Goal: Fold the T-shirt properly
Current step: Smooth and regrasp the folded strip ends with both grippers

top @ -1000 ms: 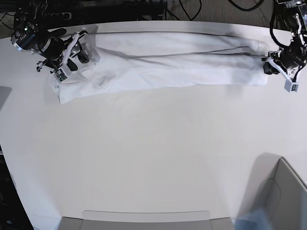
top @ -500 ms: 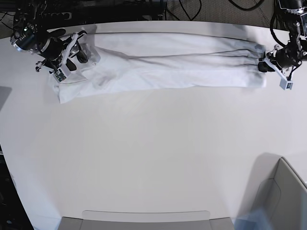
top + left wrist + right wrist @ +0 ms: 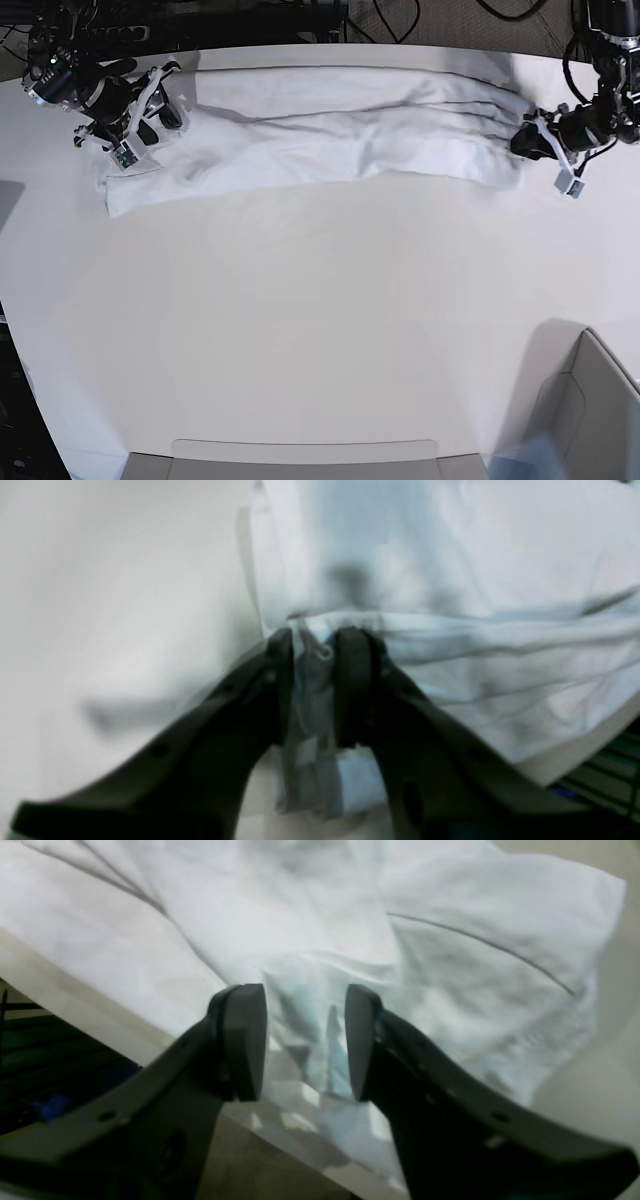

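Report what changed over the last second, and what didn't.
The left gripper moved in along the plain white wrinkled cotton T-shirt, its jaws closing on the end, which bunched inward. The right gripper stayed at the other end, jaws apart astride the cloth. The shirt remains a long folded strip.

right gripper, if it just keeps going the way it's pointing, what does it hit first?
The T-shirt. In the right wrist view the right gripper has its jaws apart with bunched white fabric between and directly ahead of them, so cloth comes first. How near it is to the tabletop underneath is unclear.
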{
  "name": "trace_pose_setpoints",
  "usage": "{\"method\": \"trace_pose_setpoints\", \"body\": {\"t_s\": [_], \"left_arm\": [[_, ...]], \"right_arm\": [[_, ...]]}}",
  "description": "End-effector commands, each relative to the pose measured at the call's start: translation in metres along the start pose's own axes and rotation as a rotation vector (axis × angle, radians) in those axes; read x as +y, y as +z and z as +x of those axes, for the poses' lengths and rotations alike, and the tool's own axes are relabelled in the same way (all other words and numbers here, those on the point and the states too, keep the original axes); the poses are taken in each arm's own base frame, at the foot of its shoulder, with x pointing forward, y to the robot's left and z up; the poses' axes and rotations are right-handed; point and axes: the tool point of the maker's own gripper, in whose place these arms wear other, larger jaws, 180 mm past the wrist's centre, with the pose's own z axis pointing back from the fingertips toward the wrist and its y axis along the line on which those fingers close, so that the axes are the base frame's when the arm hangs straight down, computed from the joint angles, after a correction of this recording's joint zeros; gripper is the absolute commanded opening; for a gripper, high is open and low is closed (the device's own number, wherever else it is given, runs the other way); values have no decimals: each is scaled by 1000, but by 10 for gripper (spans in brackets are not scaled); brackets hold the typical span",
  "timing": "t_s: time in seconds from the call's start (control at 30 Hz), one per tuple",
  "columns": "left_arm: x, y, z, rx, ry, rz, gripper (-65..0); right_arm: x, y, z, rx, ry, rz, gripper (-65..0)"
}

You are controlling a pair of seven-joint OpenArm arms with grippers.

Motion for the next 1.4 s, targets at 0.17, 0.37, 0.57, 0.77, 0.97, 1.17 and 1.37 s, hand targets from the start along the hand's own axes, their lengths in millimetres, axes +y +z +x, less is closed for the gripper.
{"method": "trace_pose_setpoints", "body": {"t_s": [0.17,0.37,0.57,0.77,0.97,1.17,1.37], "left_arm": [[-2,-22,-73,259,38,20,-650],[77,32,-44,10,291,198,-650],[107,64,-18,-61,324,271,-650],[104,69,-2,-88,274,281,-582],[91,75,19,-129,188,285,-481],[90,74,19,-135,188,283,-477],[88,79,21,-161,159,295,-447]], "right_arm": [[-3,5,9,-32,22,-6,-388],[-4,6,11,-38,25,-11,-388],[-18,11,16,-55,16,-52,-388],[-17,11,18,-57,20,-51,-388],[-17,11,17,-56,19,-52,-388],[-15,10,17,-54,20,-45,-388],[-15,10,16,-52,20,-44,-388]]}}
